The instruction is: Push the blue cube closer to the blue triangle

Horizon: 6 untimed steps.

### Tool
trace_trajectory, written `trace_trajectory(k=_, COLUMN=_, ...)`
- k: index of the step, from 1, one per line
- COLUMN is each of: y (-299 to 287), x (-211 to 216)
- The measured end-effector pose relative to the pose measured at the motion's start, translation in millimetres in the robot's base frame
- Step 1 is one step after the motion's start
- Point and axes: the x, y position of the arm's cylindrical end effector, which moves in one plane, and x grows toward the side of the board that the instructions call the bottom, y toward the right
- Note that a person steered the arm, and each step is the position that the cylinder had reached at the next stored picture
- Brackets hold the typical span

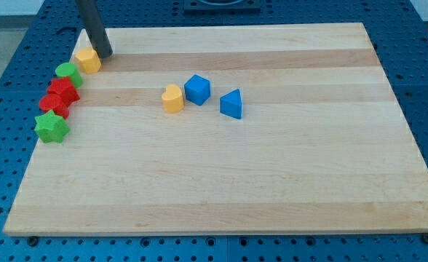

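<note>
Two blue: blue cube [197, 89], blue triangle [231, 104], slight gap between. No jaws; my tip [104, 54] top-left, beside yellow block [88, 60].

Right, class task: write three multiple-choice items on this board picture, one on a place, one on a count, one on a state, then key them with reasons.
1. Where is my tip?
A. beside the yellow block at the view's top left
B. between the two blue blocks
C. at the view's bottom right

2. How many blue blocks are there?
A. one
B. two
C. four

3. The blue cube and blue triangle are:
A. stacked
B. touching
C. apart

Key: 1 A, the rod ends right by the yellow block. 2 B, only cube and triangle are blue. 3 C, bare wood shows between them.
</note>
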Motion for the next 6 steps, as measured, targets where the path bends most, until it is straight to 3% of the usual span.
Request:
trace_trajectory(k=3, y=-20.0, x=9.2)
trace_trajectory(k=5, y=108.2, x=39.1)
trace_trajectory(k=6, y=114.5, x=86.2)
